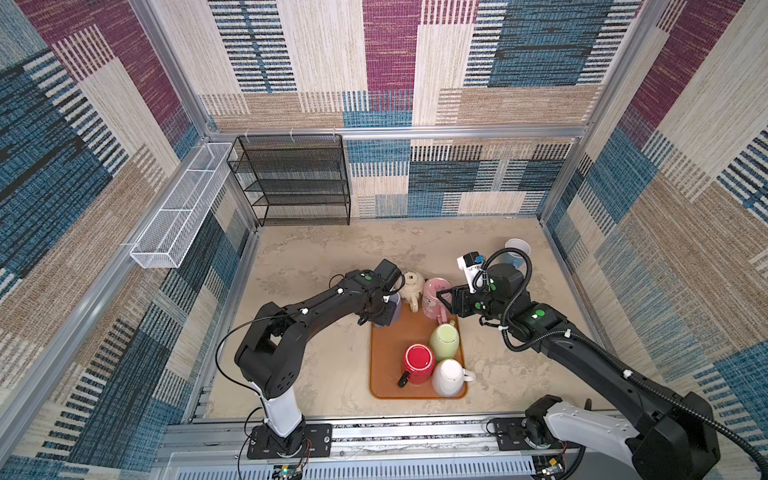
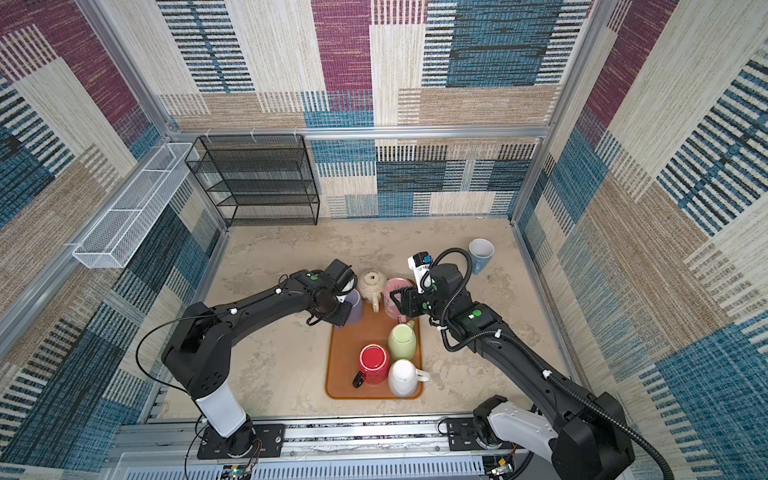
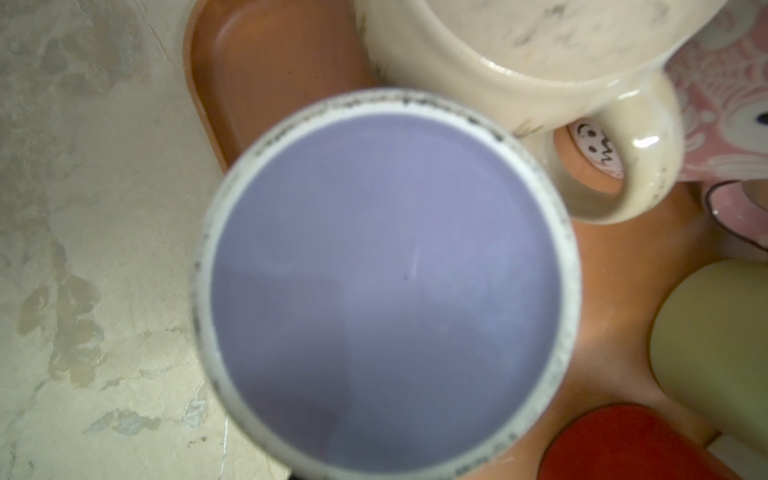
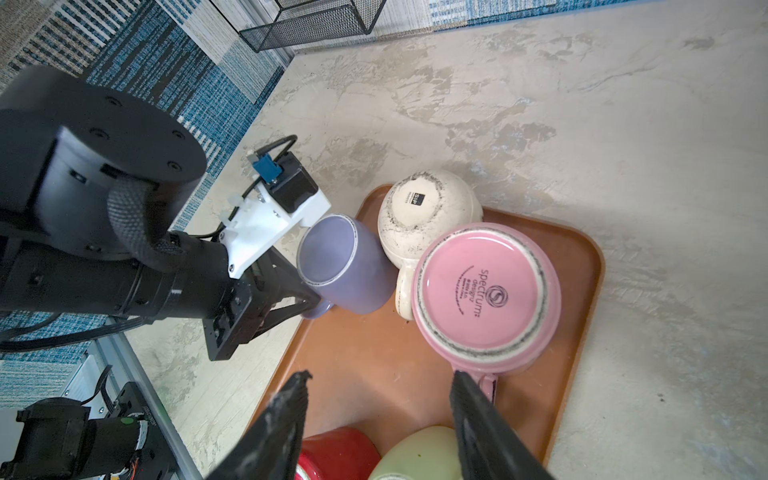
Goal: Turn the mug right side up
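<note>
- Target: lilac mug, at far-left corner of tray, just left of cream mug and close enough to look touching.
- Orientation: not upright. Base turned up and toward the left arm, filling the left wrist view; mouth hidden. Still resting on the tray, but no view shows the underside.
- Left gripper: closing on the handle at the mug's near-left side, as seen from the right wrist view.
- Right gripper: jaws apart, nothing between them; hovering over bare tray just near of pink mug.
- Neighbours: cream and pink mugs both base up, packed tight at the far end of the tray.
- Handling, judged: glazed ceramic, so rigid, smooth and slippery. Fairly heavy for a pinch on a thin loop, and likely to swing about the handle once lifted. Apt to chip if knocked against the cream mug.
- Hold, judged: handle is the sensible place, since it fixes rotation and leaves the body free to roll over. Firm squeeze wanted, low on the loop near the wall.
- Next, judged: lift clear of the neighbours before rolling, then set down base first on open tray or table.
</note>
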Available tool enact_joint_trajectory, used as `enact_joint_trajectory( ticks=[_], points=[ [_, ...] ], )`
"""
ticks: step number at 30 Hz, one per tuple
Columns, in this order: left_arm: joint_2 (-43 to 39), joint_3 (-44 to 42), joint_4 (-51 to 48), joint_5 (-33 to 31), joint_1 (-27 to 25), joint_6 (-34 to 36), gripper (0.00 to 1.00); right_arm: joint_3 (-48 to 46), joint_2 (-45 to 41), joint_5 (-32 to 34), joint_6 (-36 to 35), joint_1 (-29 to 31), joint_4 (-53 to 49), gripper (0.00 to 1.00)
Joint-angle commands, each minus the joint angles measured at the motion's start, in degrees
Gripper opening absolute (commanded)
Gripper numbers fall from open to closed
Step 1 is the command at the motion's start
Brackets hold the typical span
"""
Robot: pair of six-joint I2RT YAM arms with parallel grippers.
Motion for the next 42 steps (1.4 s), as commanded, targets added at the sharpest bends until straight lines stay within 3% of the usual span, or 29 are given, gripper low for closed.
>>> enact_joint_trajectory(
  ticks=[1, 12, 18, 42],
  points=[
    [0.52, 0.62, 0.05, -0.58, -0.04, 0.79, 0.25, 0.65, -0.15, -0.6, -0.22, 0.02, 1.12, 0.58],
    [0.83, 1.06, 0.05, -0.4, -0.04, 0.79, 0.13, -0.03, -0.44, -0.66, -0.2, -0.07, 1.38, 0.58],
    [0.51, 0.91, 0.16, 0.35, -0.04, 0.7, 0.01, -0.1, -0.54, -0.86, -0.11, -0.08, 1.47, 0.58],
    [-9.05, -1.1, 0.67, 4.0, -0.04, -0.08, 0.0, 0.12, -2.85, -3.21, 0.17, -0.15, 2.05, 0.58]
  ],
)
